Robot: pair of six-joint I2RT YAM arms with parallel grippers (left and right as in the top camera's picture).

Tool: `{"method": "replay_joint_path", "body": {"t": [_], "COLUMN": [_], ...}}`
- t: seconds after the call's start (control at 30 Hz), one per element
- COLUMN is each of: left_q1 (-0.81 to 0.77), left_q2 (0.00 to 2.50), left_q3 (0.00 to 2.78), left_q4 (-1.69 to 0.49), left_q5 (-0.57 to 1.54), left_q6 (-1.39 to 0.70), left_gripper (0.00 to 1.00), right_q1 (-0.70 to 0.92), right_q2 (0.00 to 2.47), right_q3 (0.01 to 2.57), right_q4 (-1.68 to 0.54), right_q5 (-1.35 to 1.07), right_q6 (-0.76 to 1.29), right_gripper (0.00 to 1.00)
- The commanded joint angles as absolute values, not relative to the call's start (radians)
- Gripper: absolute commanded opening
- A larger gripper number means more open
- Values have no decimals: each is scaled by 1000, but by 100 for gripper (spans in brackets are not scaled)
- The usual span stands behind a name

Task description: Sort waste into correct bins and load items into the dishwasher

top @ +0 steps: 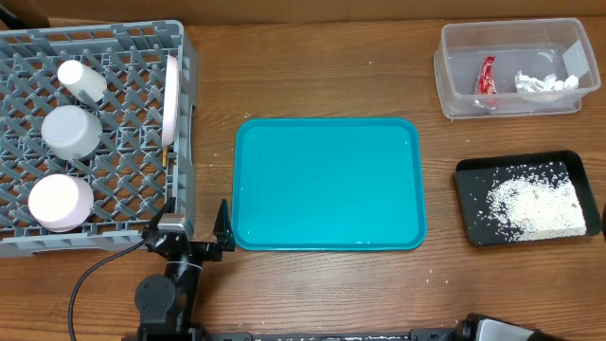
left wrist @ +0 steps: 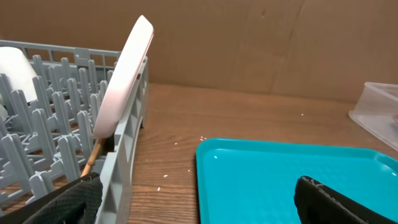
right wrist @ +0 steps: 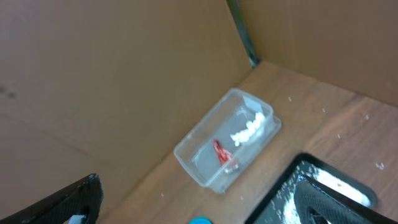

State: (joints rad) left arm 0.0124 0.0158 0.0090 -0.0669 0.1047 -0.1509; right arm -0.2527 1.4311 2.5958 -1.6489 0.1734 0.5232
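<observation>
The grey dish rack (top: 114, 33) stands on the worktop (top: 312, 284), at 9 o'clock from the teal tray (top: 327, 185). Inside it are the small white cup (top: 80, 80) and two white bowls, one in the middle (top: 71, 131) and one nearer (top: 60, 202), both bottom up. The white plate (top: 171, 99) stands on its edge against the rack's wall on the tray's side. In the left wrist view a wooden chopstick (left wrist: 91, 160) leans just under this plate; I cannot tell if the second one is with it.

At 2 o'clock from the teal tray is the clear tub (top: 511, 106), which holds the red wrapper (top: 487, 76) and the crumpled tissue (top: 542, 83). At 3 o'clock is the black tray (top: 473, 189) with the rice grains (top: 535, 201) spread in it.

The left end effector (top: 194, 232) is at 8 o'clock from the teal tray, released and grasping nothing; the rack's near corner is between its fingers (left wrist: 56, 202). The right end effector (right wrist: 199, 205) is also spread wide and grasps nothing, with the tub and black tray below it.
</observation>
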Motion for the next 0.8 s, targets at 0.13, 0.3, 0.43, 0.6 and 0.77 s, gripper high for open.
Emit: {"method": "replay_joint_path", "body": {"t": [0.13, 0.3, 0.43, 0.6, 0.77], "left_q1": [4, 4, 4, 4, 4], "left_q2": [4, 4, 4, 4, 4], "left_q3": [5, 5, 5, 5, 5], "left_q4": [-71, -71, -71, -71, -71], "left_q5": [89, 89, 89, 89, 89], "left_q6": [-154, -154, -154, -154, -154], "left_gripper": [100, 100, 100, 100, 100], "right_q1": [-182, -122, -111, -111, -111], "right_q2": [1356, 1227, 1083, 867, 716], "right_q3": [2418, 2108, 1748, 1161, 712], "right_q4": [-1515, -1317, -1107, -694, -318], "right_q5": [136, 128, 68, -60, -183], "right_q6": [523, 523, 522, 523, 523], "right_gripper": [100, 100, 100, 100, 100]}}
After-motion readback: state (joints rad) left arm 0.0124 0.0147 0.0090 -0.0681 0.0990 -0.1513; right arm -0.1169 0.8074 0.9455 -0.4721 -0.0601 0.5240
